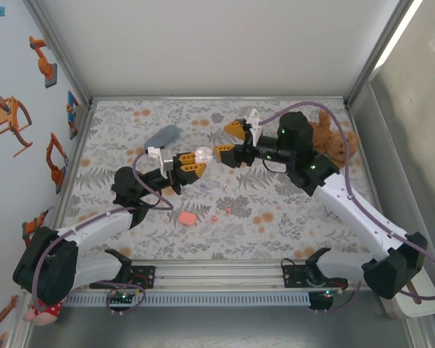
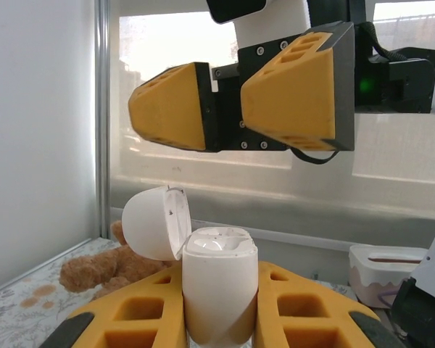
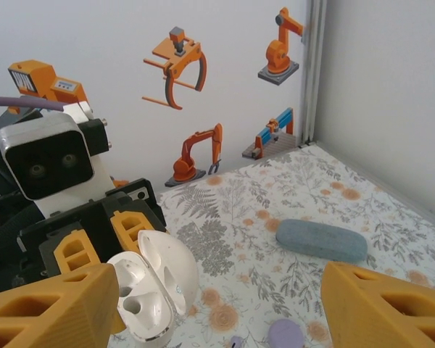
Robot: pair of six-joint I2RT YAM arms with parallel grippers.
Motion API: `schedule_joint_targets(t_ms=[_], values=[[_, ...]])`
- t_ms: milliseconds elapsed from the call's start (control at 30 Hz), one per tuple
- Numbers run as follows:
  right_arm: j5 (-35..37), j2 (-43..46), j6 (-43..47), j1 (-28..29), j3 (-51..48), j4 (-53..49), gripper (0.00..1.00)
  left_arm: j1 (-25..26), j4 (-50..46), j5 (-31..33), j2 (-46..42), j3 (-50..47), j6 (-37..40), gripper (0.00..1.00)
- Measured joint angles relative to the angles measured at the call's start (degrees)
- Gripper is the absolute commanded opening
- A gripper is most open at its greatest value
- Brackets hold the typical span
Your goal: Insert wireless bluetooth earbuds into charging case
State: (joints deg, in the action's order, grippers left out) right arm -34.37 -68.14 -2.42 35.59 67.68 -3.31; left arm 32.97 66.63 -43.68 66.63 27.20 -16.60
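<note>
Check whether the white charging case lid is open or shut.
Open: the lid stands flipped back on its hinge beside the white charging case, leaving its top exposed.

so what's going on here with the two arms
The left hand is shut on a white charging case, holding it upright with its lid flipped open. The right hand is open and empty, facing the case from close by. Small pink earbuds lie loose on the floral table nearer the arm bases, so none of them is being carried to the case yet.
</note>
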Motion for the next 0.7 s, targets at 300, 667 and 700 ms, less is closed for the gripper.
schedule_joint_targets(t_ms=[300,667,700], values=[[4.8,1.7,-8.9,-3.0,-2.0,-4.9,0.61,0.0,-9.0,1.3,-12.3,-2.9,3.9,0.0],[8.6,-12.2,-17.8,-3.3,-2.1,-17.9,0.53,0.0,-19.8,3.8,-23.9,-4.0,7.5,0.0],[9.4,-13.2,-18.4,-3.2,-1.9,-18.9,0.53,0.0,-20.1,3.9,-24.2,-4.0,7.6,0.0]])
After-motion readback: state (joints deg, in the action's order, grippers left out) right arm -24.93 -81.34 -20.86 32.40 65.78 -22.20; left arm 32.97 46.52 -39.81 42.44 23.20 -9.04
